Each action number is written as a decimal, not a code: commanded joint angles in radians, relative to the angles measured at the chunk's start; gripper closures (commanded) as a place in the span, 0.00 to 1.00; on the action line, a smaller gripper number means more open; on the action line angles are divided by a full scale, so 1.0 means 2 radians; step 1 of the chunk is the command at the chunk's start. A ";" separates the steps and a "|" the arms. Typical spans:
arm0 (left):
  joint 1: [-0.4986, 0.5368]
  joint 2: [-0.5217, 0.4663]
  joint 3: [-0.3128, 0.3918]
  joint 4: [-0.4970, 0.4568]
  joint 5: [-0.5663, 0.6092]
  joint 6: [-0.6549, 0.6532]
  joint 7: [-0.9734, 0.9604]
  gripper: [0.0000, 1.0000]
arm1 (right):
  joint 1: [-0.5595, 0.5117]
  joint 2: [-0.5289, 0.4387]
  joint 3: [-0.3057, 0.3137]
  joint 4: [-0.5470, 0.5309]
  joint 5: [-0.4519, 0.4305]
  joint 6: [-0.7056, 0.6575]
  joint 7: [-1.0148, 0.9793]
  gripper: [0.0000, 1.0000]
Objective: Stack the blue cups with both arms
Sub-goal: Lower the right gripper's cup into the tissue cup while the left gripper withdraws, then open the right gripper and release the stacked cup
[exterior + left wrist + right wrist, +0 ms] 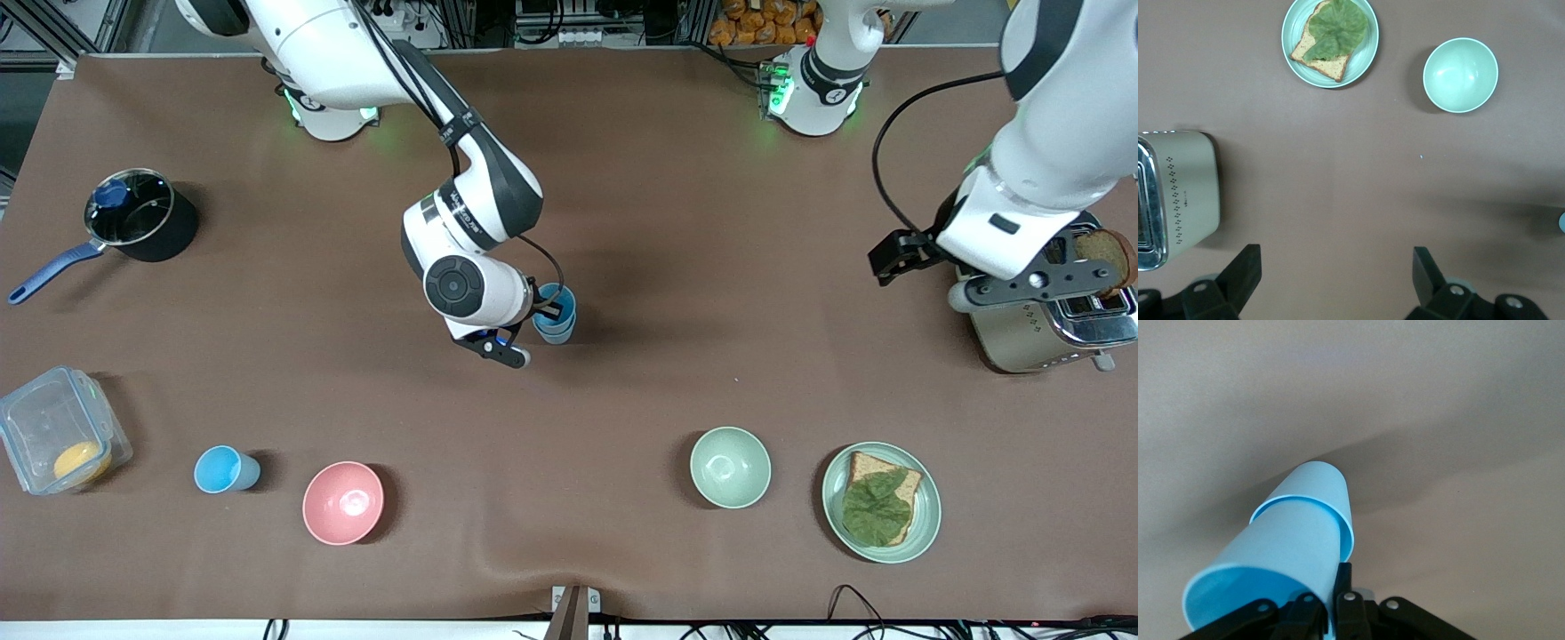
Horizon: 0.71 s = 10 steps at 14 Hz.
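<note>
Blue cups (554, 316): two nested mid-frame, right end effector (544, 313) grasping the upper's rim. Third cup (224, 468) remains lower left; left end effector (1337, 273) waits released.

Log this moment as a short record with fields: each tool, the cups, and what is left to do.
right tool: shut on the rim of the nested cups, mid-table
nested cups: two, one inside the other
left tool: open, empty, waiting above bare table beside the toaster
loose cup: upright, alone, between the clear container and the pink bowl
remaining: loose cup not yet stacked
</note>
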 commanded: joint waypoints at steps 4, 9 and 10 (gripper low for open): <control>0.043 -0.005 -0.005 0.008 -0.021 -0.027 0.014 0.00 | -0.008 -0.006 -0.001 0.002 0.002 -0.006 -0.004 0.00; 0.068 -0.024 -0.001 0.003 -0.022 -0.034 0.049 0.00 | -0.093 -0.046 -0.005 0.001 -0.001 -0.086 -0.145 0.00; 0.068 -0.028 0.001 -0.001 -0.025 -0.034 0.074 0.00 | -0.113 -0.053 -0.005 0.001 -0.012 -0.100 -0.174 0.00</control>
